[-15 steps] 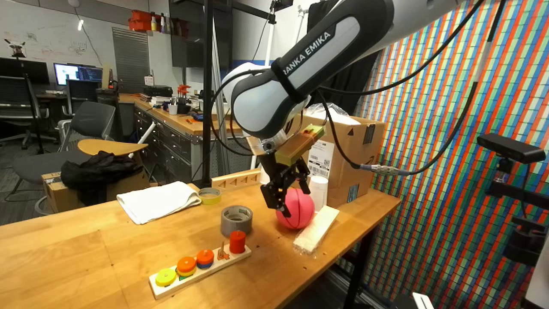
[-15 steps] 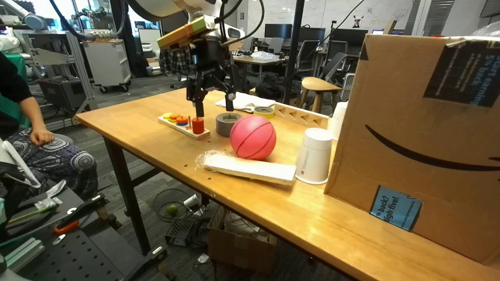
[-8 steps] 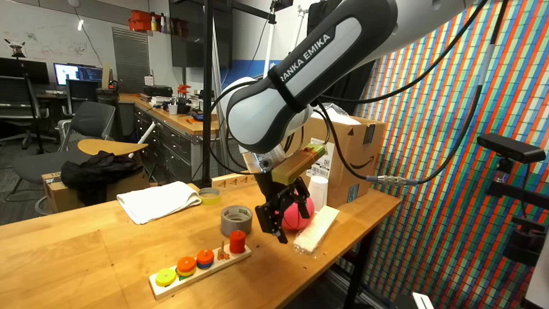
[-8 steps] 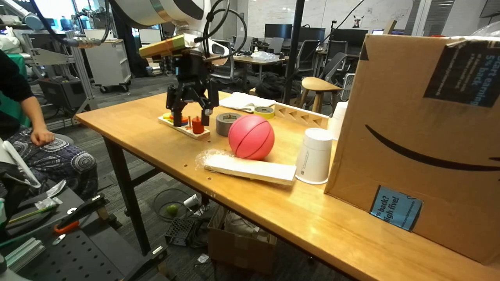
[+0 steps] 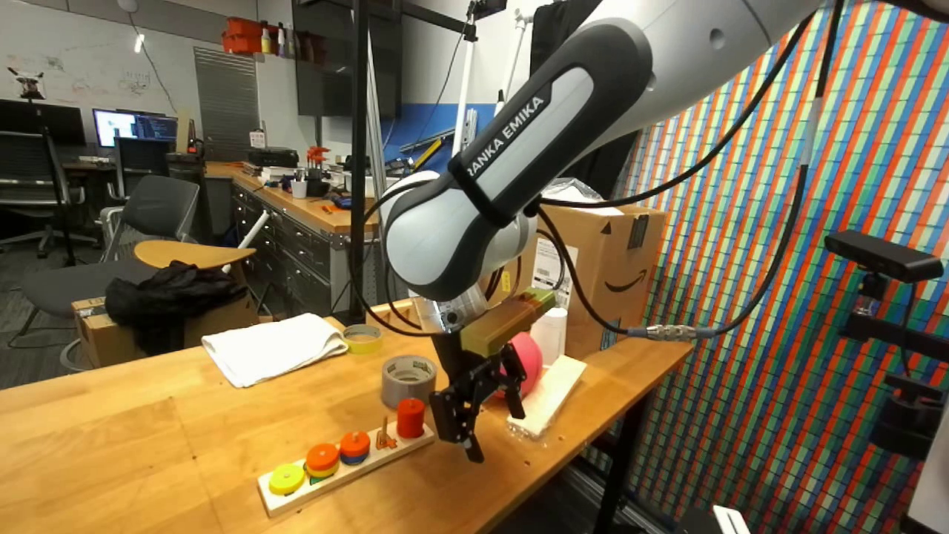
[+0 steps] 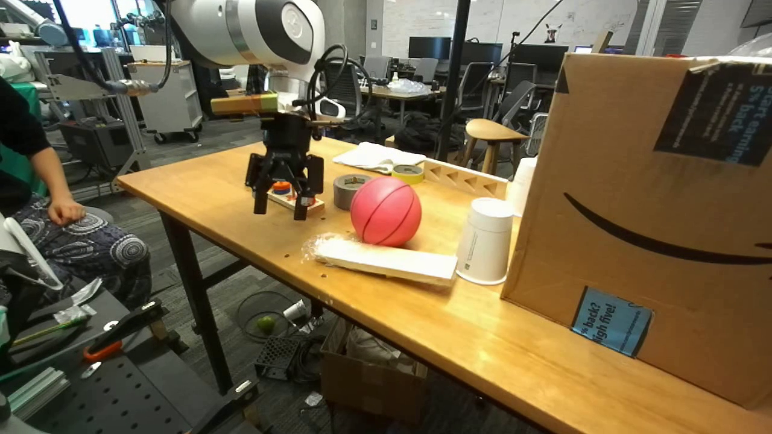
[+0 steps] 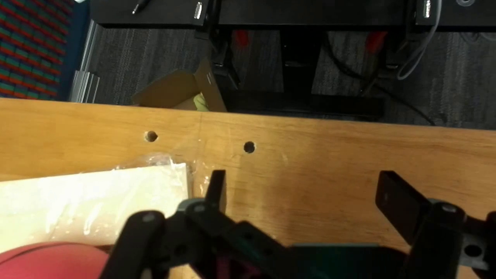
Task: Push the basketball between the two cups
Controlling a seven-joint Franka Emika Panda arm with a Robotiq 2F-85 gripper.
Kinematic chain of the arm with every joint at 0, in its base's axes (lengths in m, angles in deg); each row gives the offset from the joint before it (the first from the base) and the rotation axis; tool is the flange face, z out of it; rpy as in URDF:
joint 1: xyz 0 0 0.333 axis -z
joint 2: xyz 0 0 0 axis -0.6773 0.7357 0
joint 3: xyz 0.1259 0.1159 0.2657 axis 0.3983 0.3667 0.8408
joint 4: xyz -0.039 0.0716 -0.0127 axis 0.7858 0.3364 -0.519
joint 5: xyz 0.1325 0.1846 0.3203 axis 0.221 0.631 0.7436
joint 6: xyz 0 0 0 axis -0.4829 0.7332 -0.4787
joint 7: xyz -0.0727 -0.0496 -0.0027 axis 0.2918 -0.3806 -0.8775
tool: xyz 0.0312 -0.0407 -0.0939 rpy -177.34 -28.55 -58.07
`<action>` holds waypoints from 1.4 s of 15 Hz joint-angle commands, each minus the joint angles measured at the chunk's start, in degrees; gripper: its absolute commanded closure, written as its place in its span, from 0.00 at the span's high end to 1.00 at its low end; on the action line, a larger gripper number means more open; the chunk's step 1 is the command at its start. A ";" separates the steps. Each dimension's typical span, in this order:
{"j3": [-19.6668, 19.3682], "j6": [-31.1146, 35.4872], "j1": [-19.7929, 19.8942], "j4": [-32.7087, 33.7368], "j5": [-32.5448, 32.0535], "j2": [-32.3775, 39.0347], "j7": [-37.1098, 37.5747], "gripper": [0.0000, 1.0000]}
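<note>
The pink-red basketball rests on the table beside a white plastic-wrapped block; the arm partly hides it in an exterior view. Its edge shows at lower left in the wrist view. One white upside-down cup stands near the cardboard box and also shows behind the ball. Another white cup stands farther back, partly hidden by the box. My gripper is open and empty, low above the table, apart from the ball on the side away from the cups; its fingers are spread in the wrist view.
The wrapped block lies between ball and table edge. Grey tape, a peg toy with rings, yellow tape, a white cloth and a notched wooden strip lie around. A large box stands beside the cups.
My gripper has moved lower and away from the ball and cups, staying open. The ball has shifted slightly away from the near cup. The cups have not moved.
</note>
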 commanded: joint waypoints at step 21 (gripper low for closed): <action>-3.52 -0.77 2.02 26.66 -3.06 15.88 -10.44 1.00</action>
